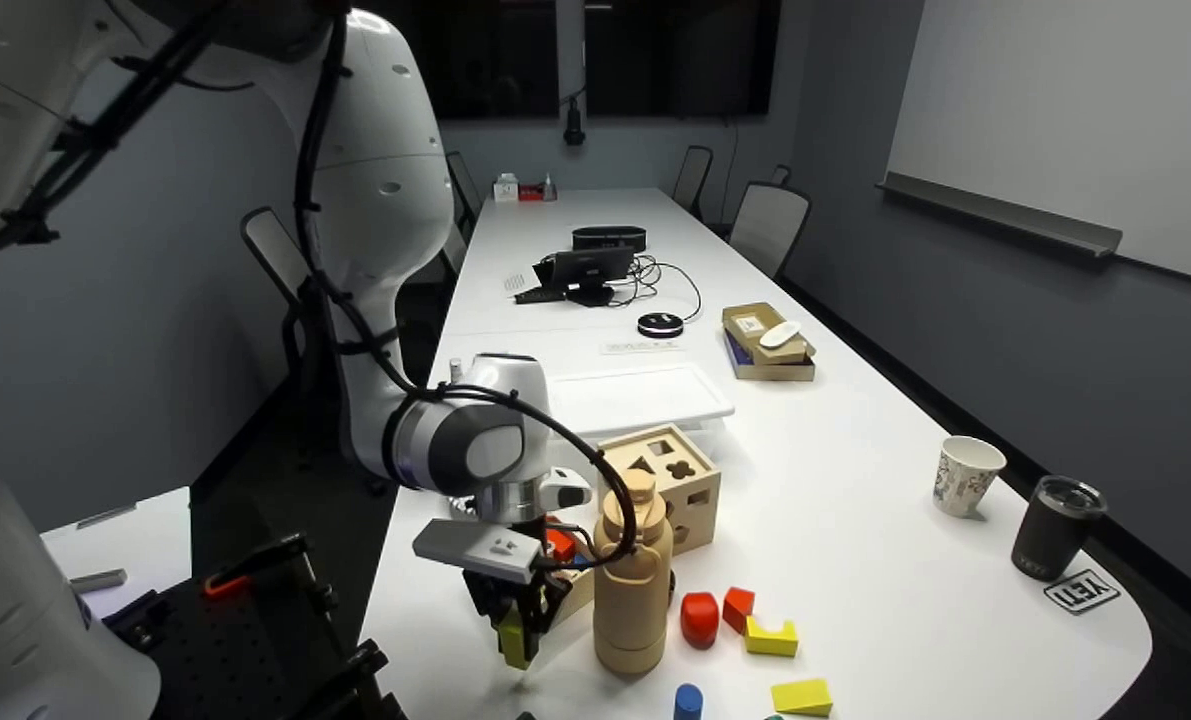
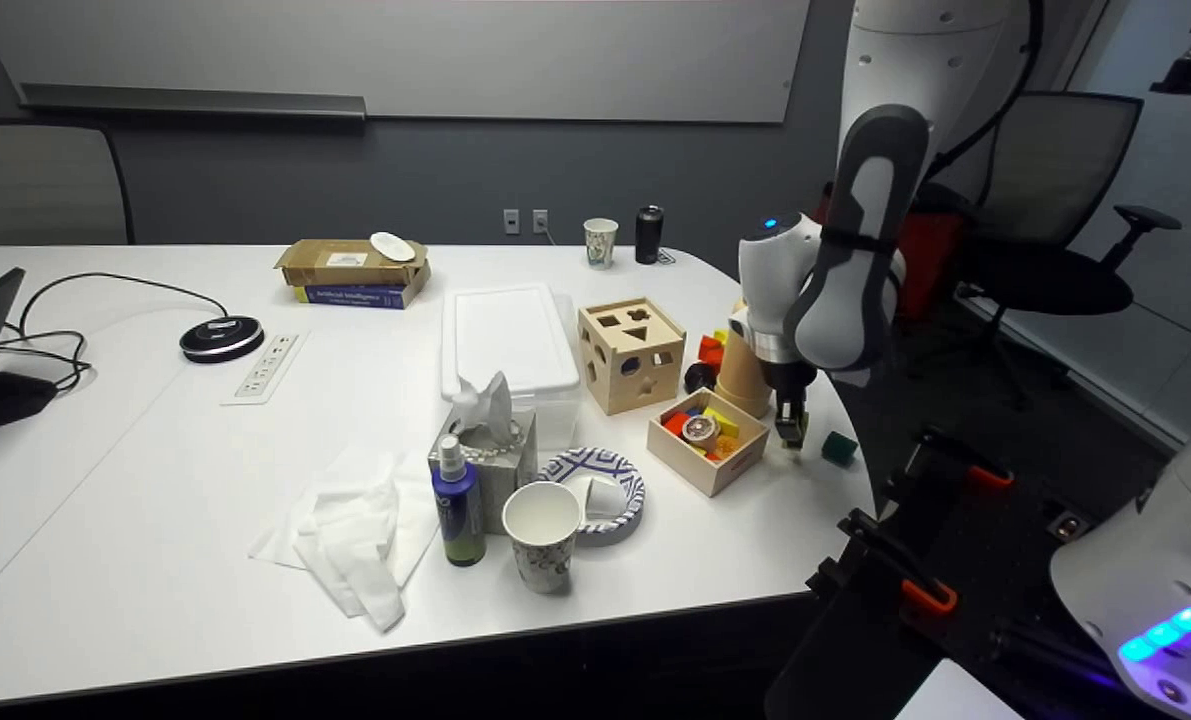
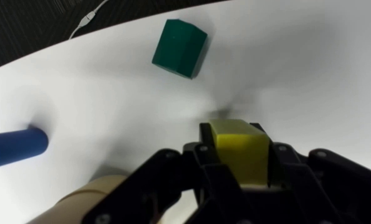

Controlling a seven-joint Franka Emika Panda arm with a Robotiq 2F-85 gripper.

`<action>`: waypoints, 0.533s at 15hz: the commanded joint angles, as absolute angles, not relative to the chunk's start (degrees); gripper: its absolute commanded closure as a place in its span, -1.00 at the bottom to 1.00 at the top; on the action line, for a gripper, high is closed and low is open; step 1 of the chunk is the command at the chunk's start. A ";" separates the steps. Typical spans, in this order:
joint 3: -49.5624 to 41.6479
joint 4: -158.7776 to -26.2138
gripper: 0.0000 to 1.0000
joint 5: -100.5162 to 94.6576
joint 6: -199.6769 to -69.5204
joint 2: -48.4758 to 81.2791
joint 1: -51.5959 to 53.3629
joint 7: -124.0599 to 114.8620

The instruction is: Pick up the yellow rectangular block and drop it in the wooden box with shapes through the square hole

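Observation:
My gripper [image 1: 521,608] is shut on the yellow rectangular block [image 1: 515,645], low over the white table. In the wrist view the block [image 3: 243,155] sits between both black fingers [image 3: 235,137]. In an exterior view the gripper [image 2: 791,425] is dark and the block is mostly hidden by the fingers. The wooden box with shapes [image 1: 677,485] stands farther up the table, apart from the gripper. It also shows in an exterior view [image 2: 610,370], upright, with dark cut-outs in its top and sides. It is out of the wrist view.
A tall tan bottle [image 1: 633,600] stands beside the gripper, toward the box. A low tray [image 2: 690,465] of coloured blocks lies close by. A green block [image 3: 179,46], blue cylinder [image 3: 17,144], red pieces [image 1: 699,618] and yellow pieces [image 1: 802,697] lie around. A lidded bin [image 2: 510,340] adjoins the box.

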State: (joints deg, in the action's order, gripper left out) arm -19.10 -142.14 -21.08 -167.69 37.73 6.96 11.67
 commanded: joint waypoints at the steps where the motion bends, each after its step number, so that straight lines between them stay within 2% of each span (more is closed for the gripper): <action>1: -19.08 -147.17 0.83 -21.70 -155.53 24.72 8.38 10.13; 5: -16.38 -146.59 0.83 -17.39 -137.84 11.96 8.90 15.14; 6: -11.74 -144.86 0.83 -17.86 -133.02 9.13 4.72 14.97; 8: -8.46 -141.04 0.83 -14.26 -126.26 5.26 3.11 16.39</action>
State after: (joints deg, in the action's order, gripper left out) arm -13.38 -143.55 -18.12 -135.34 13.29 6.76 13.40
